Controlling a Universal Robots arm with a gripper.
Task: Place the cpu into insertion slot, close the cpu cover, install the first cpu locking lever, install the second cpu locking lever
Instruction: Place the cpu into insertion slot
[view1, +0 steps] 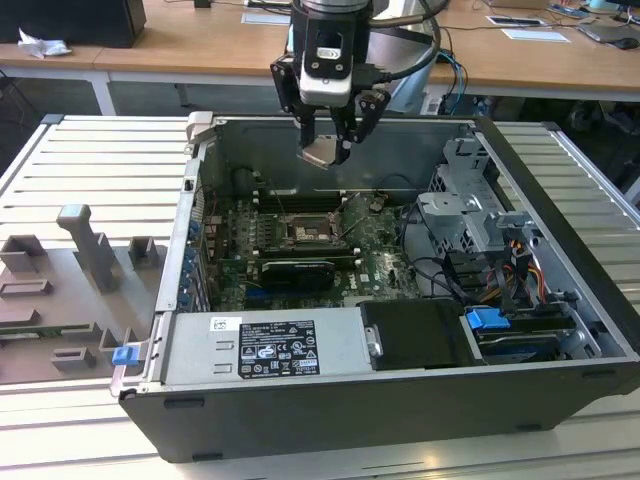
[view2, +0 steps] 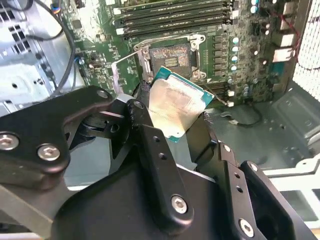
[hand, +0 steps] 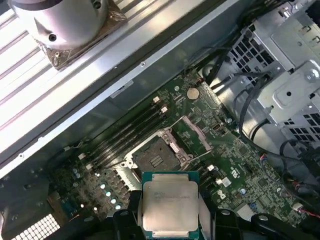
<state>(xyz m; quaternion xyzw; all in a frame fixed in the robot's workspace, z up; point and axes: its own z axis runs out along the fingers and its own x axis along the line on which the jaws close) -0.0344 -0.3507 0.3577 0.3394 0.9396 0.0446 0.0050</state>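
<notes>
Slatted metal bench (view1: 60, 160) is carrying an open pc case (view1: 400, 420), w/ wooden desks (view1: 200, 50) running along the frame's top. Gripper (view1: 327, 147), upper centre of the exterior view, is hanging over the motherboard (view1: 385, 262) and clamping the cpu (view1: 320, 155) betw. its fingers, chip tilted, pale face showing in both wrist views (view2: 175, 107) (hand: 170, 205). Insertion slot (view1: 305, 232) is lying below at frame centre, bare, well apart from the chip. Cpu cover (hand: 194, 131) is standing flipped open beside the socket. Drive cage (view1: 465, 215) is sitting centre right.

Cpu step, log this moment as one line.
claw: shut on cpu | cpu: in air, not seated | insertion slot: empty, uncovered
</notes>
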